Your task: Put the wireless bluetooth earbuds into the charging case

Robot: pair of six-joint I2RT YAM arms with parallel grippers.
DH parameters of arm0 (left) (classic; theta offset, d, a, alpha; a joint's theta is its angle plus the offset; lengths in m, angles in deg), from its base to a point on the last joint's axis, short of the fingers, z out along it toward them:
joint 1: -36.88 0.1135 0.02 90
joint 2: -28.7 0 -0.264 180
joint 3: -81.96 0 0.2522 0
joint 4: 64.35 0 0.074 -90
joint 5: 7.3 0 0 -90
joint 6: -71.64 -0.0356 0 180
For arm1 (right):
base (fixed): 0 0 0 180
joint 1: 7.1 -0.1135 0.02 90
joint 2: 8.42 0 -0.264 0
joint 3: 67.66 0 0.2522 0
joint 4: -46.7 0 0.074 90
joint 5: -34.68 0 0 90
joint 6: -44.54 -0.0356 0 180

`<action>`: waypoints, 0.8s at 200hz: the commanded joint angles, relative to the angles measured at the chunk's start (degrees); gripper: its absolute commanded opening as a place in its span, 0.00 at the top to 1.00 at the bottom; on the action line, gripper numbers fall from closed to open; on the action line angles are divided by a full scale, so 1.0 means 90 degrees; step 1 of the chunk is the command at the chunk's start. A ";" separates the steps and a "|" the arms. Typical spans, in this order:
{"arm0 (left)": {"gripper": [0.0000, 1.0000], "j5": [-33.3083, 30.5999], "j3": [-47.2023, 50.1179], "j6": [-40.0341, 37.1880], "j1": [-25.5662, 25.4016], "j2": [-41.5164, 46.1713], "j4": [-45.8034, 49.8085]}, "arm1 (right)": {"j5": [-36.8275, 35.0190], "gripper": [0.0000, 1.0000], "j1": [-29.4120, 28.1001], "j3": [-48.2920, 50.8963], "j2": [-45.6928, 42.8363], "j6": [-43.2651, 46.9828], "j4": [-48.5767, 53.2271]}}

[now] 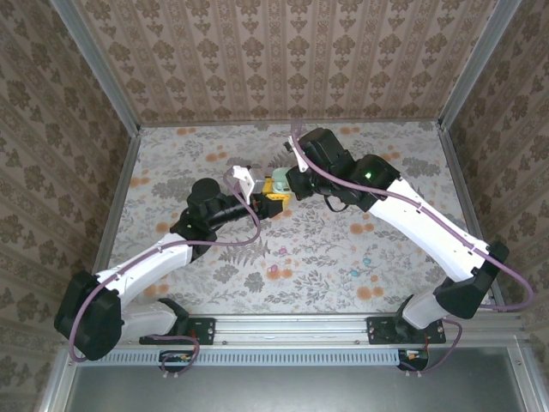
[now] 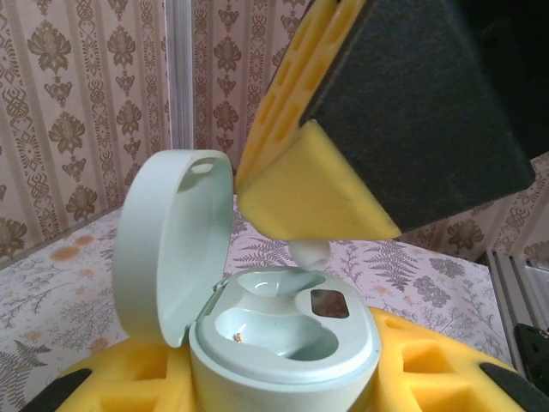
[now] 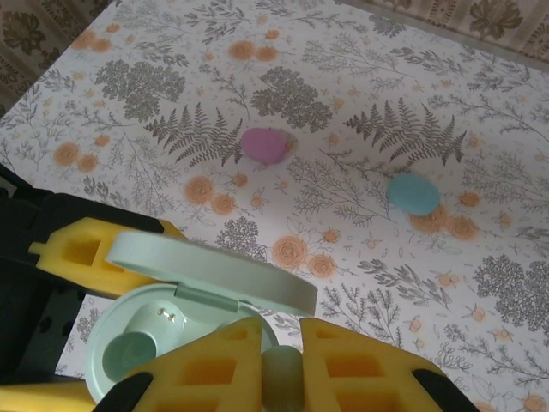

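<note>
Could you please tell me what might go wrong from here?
The earbud in the right tool hangs just above a socket; misaligned, it may catch its edge and drop. That tool crowds the open lid and could knock it. Pressing down could twist the charging case in the left tool.

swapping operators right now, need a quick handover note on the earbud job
Left gripper: shut on the charging case, lid open and upright.
Right gripper: shut on a pale earbud, poised just above the case's wells.
Done: case open, bud in grip. Both wells look empty.
Left: seat this bud. A pink piece and a cyan piece lie on the cloth; whether cases or buds, cannot tell.
</note>
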 commanded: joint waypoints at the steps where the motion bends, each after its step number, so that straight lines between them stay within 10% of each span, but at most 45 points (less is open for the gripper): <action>1: 0.66 0.0076 -0.0239 -0.0148 -0.0038 0.0066 -0.0138 | -0.0271 0.84 -0.0073 -0.0211 0.0084 0.0138 -0.0102; 160: 0.66 -0.0373 -0.0108 -0.0089 -0.0038 0.0153 -0.0421 | -0.0397 0.82 -0.0349 -0.0065 0.0254 0.0096 -0.0040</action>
